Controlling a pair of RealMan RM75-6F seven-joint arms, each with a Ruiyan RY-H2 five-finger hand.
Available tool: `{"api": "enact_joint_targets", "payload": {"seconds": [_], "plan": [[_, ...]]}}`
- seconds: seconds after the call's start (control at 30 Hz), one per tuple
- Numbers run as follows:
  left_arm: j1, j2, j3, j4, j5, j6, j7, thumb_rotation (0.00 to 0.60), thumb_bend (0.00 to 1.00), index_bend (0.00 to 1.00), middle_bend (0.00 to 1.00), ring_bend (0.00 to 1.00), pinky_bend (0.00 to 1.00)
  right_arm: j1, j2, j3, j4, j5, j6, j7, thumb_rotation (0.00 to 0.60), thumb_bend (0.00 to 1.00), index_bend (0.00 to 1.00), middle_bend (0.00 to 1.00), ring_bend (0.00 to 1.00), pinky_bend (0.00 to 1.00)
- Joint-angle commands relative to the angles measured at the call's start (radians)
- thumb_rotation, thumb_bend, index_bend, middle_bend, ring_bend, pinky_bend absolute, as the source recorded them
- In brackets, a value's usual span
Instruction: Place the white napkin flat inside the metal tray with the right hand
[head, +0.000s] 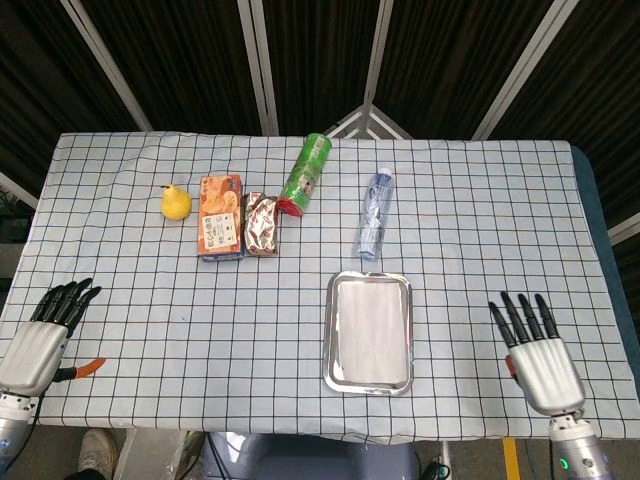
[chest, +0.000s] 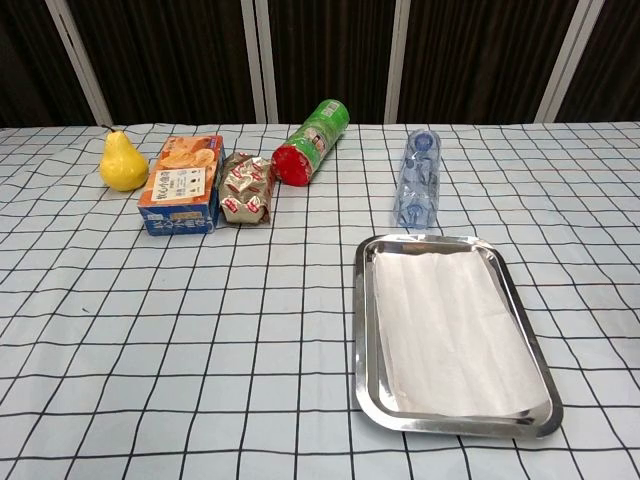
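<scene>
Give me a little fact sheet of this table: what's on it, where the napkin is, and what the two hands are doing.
napkin: flat inside the tray
tray: near edge of the table, right of centre
right hand: open, right of the tray, holds nothing
left hand: open, at the table's left edge
back row: pear, orange box, foil packet, green can and bottle, both lying down

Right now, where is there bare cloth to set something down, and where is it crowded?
Free: between the left hand and the metal tray; between tray and right hand. Crowded: pear, cracker box, foil pack, green can, bottle.
</scene>
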Motion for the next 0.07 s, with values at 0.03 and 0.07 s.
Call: {"api": "enact_joint_targets", "payload": {"seconds": [0.03, 0.07], "plan": [[0.001, -0.001, 0.0, 0.0, 0.004, 0.004, 0.005, 0.6, 0.0, 0.0, 0.0, 0.0, 0.0, -0.091, 0.033, -0.011, 0.091, -0.006, 0.118, 0.236, 0.6, 0.35, 0.0, 0.0, 0.0, 0.0], [0.001, -0.001, 0.0, 0.0, 0.004, 0.005, 0.006, 0.6, 0.0, 0.0, 0.0, 0.0, 0.0, -0.092, 0.032, -0.009, 0.098, -0.013, 0.124, 0.248, 0.6, 0.35, 0.0, 0.0, 0.0, 0.0]]}}
